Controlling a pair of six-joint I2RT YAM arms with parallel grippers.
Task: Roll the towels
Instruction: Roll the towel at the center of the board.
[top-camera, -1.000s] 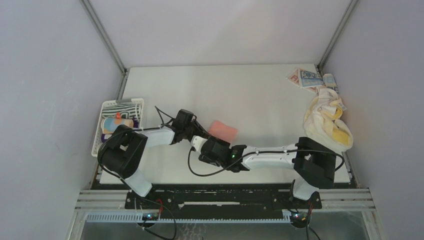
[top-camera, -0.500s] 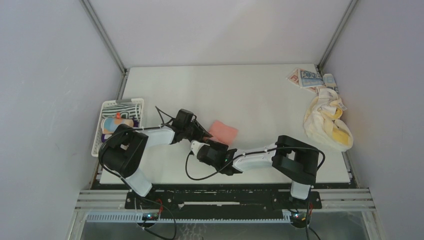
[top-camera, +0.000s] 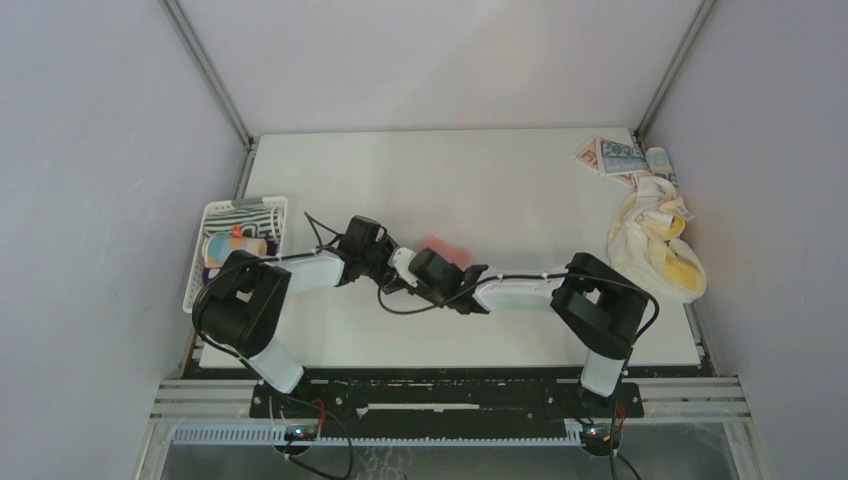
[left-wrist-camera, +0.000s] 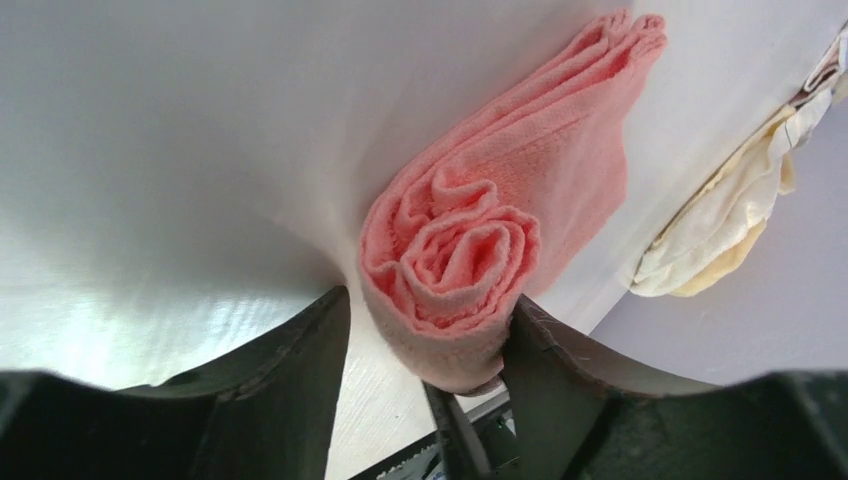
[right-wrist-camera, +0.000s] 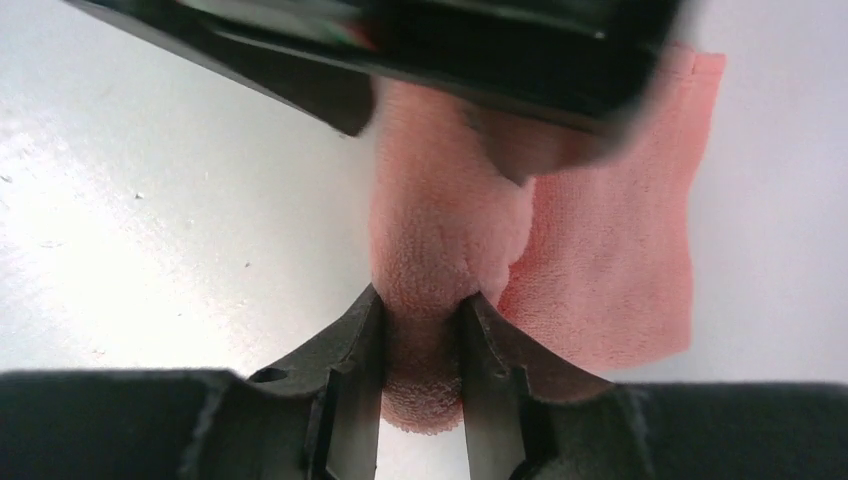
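- Between the fingers of the left claw (left-wrist-camera: 428, 305) sits the spiral end of the pink towel (left-wrist-camera: 570, 160). Those fingers are apart, one brushing the roll and the other just off it, so it's a loose straddle, not a squeeze.
- Right beside it, the right claw (right-wrist-camera: 420, 300) is pinched tight on the same roll, with cloth bulging past its fingers.
- Just to one side of the right claw's fingers, a flat tail of the towel lies on the table (top-camera: 500, 180). I'd call this mid-roll: spiral started, not finished.
- Next move, my guess, is turning the roll over that flat tail without letting the spiral slacken. Soft cloth like this probably springs open.
- Off past the left claw's outer side is a white basket (top-camera: 198, 255) holding a striped towel (top-camera: 250, 215) and a blue-and-orange roll (top-camera: 236, 243). Can't tell what's underneath.
- Well away past the right claw's outer side are a cream towel (top-camera: 650, 245) in a heap and a blue-printed towel (top-camera: 615, 157), neither rolled.
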